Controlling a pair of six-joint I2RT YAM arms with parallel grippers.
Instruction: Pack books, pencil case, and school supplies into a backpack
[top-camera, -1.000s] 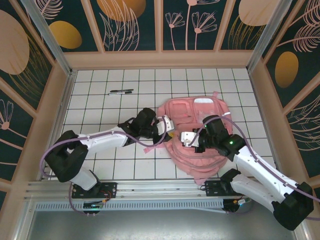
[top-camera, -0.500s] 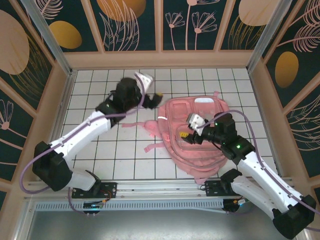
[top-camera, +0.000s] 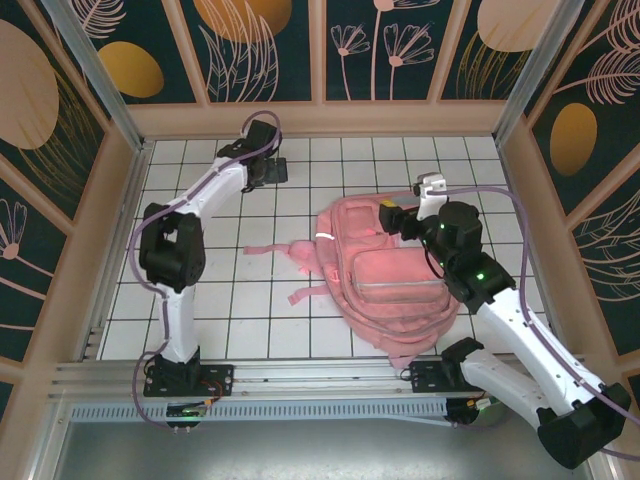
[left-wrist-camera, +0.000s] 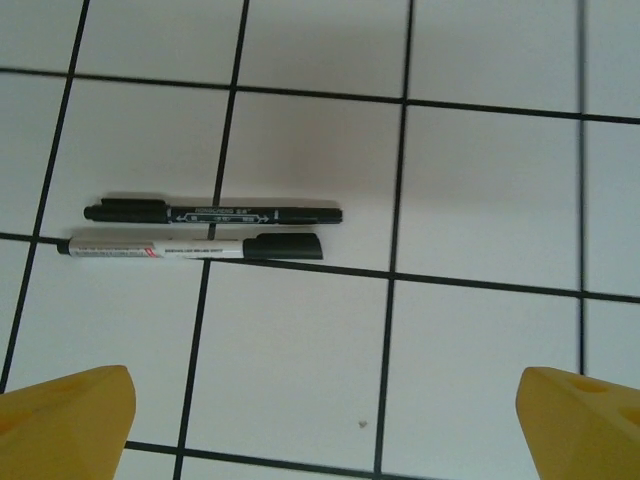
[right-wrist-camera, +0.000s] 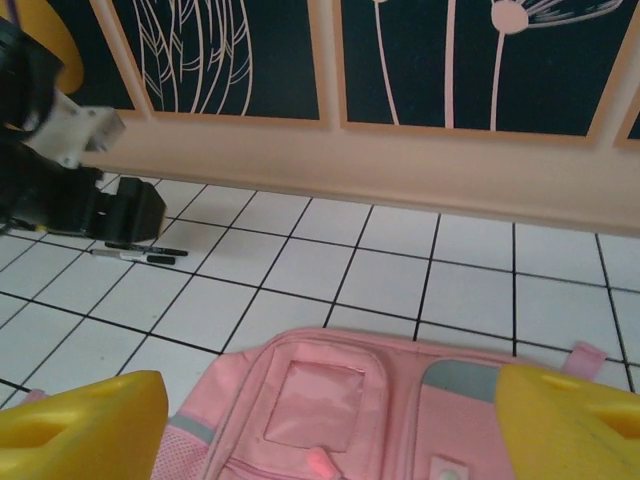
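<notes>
The white tiled worktop (top-camera: 230, 320), ruled by thin black grout lines, is boxed in by a peach wooden rail (top-camera: 320, 118) and dark panels with drawn flowers. The whole front-left stretch of tiles lies bare. At the back-left, near the rail, the left tool (left-wrist-camera: 320, 430) hangs over two pens, its blocky yellow fingertips (left-wrist-camera: 65, 420) spread wide with nothing between them. The thin black pen (left-wrist-camera: 215, 212) and the white-barrelled pen with a black cap (left-wrist-camera: 190, 248) lie parallel, just beside each other, with open tile on all sides. Both carry fine print along the barrel, too small to read; the white one shows red marks. Right of centre sprawls the large pink fabric backpack (top-camera: 390, 290), soft and creased, with a grey-white reflective strip, a clear front panel and straps (top-camera: 275, 247) trailing left over the tiles. It lies flat, well apart from the pens. The right tool (top-camera: 405, 205) hovers above the backpack's far end, its yellow fingertips (right-wrist-camera: 80, 425) parted wide and gripping nothing; bare tiles run between the backpack and the back rail
</notes>
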